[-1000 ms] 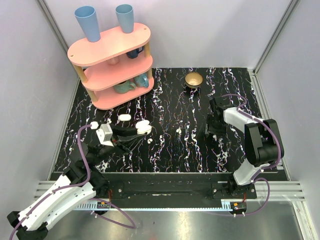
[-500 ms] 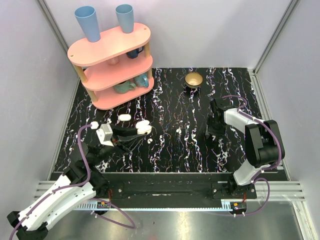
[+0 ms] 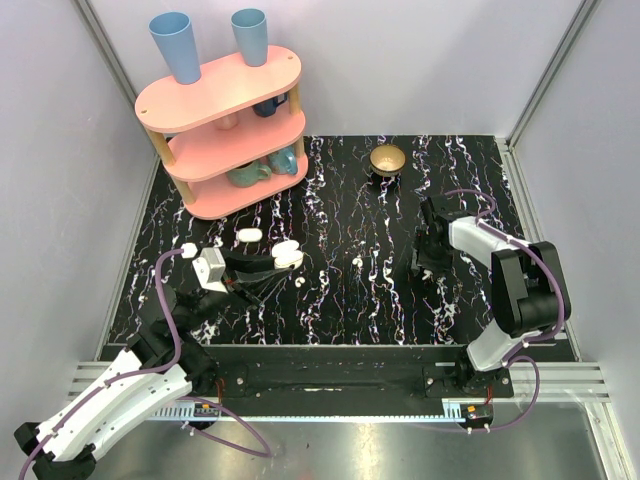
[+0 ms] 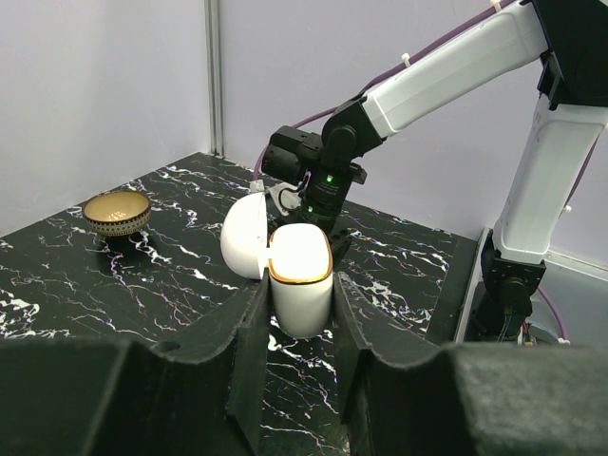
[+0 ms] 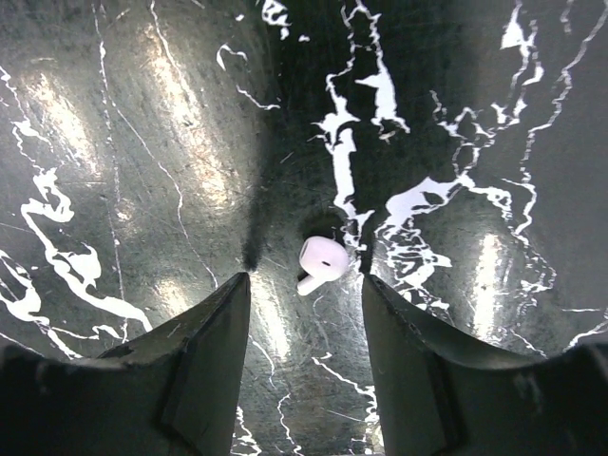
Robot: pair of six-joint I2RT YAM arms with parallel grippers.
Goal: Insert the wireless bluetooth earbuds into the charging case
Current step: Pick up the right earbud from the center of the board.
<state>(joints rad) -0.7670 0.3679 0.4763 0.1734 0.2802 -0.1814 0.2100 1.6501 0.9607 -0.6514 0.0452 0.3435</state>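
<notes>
Left fingers (image 4: 249,351) tight around the open charging case (image 4: 300,285); right fingers (image 5: 204,351) apart, vertical, astride one earbud (image 5: 321,261)

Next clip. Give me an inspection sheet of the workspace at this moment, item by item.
Surface: black marbled surface with white veins; no spill seen.
Job's things: charging case open, lid swung aside. One earbud lies loose on the surface; a second cannot be identified for sure.
Clutter: gold bowl near the far edge; pink shelf far left, with blue cups on top and mugs on its lower levels.
Grippers: left gripper shut on the charging case. Right gripper open, one finger on either side of the earbud, neither touching it.
Cables: purple cables loop along both arms, clear of the job's things.
Surroundings: grey walls; nothing else seen.
</notes>
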